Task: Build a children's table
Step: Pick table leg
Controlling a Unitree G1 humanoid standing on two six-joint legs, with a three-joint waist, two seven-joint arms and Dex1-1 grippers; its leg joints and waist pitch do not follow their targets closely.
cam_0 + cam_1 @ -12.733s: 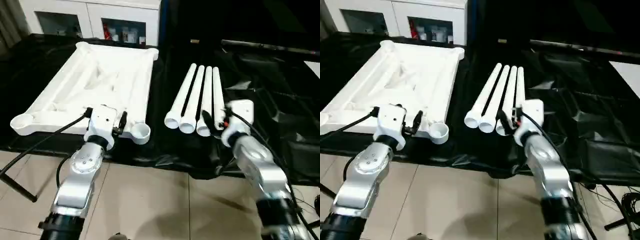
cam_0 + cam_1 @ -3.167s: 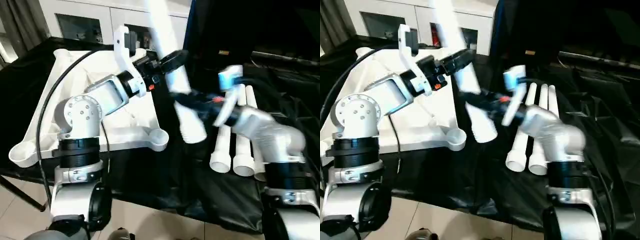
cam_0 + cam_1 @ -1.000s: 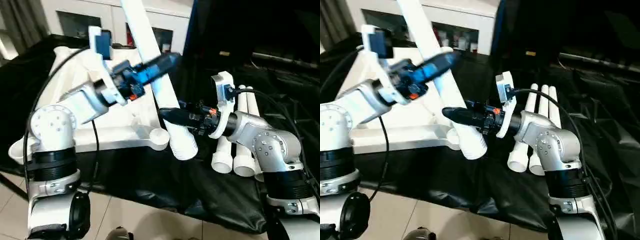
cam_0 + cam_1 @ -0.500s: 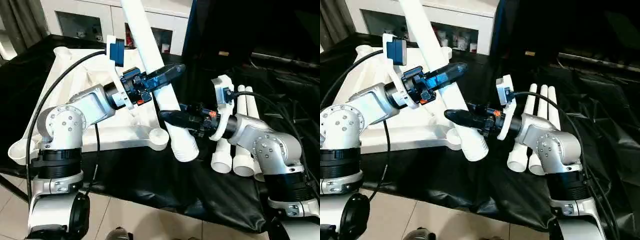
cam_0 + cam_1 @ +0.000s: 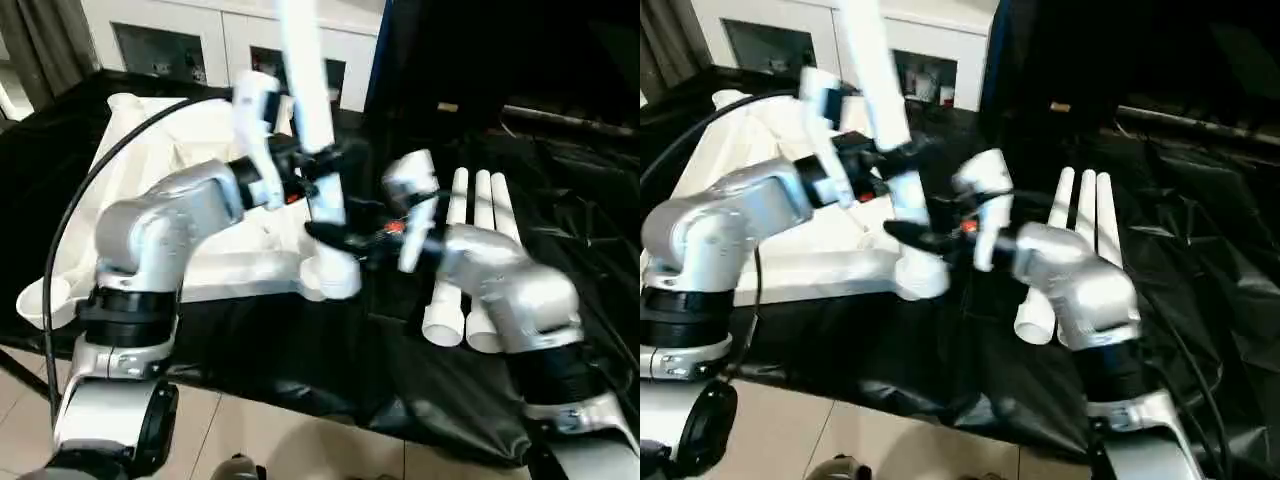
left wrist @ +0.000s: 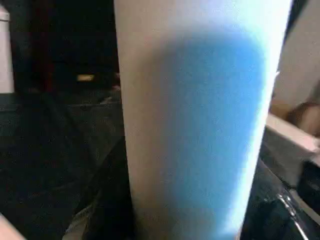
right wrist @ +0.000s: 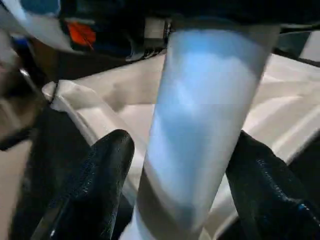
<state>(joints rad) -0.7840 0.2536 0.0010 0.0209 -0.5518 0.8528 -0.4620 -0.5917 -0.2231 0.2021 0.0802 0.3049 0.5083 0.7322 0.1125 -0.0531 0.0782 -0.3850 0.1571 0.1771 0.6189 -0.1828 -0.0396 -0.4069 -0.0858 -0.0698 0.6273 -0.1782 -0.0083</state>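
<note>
The leg (image 5: 312, 110) stands nearly upright between the two grippers, its long axis running up and out of the head view, its wide lower end (image 5: 335, 275) just above or at the near right corner socket of the table top (image 5: 160, 190); whether the end has entered the socket I cannot tell, as the picture is smeared there. The left gripper (image 5: 335, 165) clasps the leg partway up, its jaws pressed against the tube on both sides. The right gripper (image 7: 180, 165) sits lower on the same leg, nearer the socket, and its black fingers (image 7: 102, 165) stand spread either side of the tube with a gap showing, so it seems to bracket the leg rather than pinch it. In my judgement the coming move turns on bringing the leg's axis in line with the socket straight below the left gripper, then pressing down. The table top lies upside down, ribs upward, on the black cloth (image 5: 300, 350) to the left gripper's outer side. Beyond the right gripper, three spare legs (image 5: 470, 260) lie side by side on the cloth, well apart from the socket and not in the way. A white cabinet (image 5: 190, 40) stands behind.
</note>
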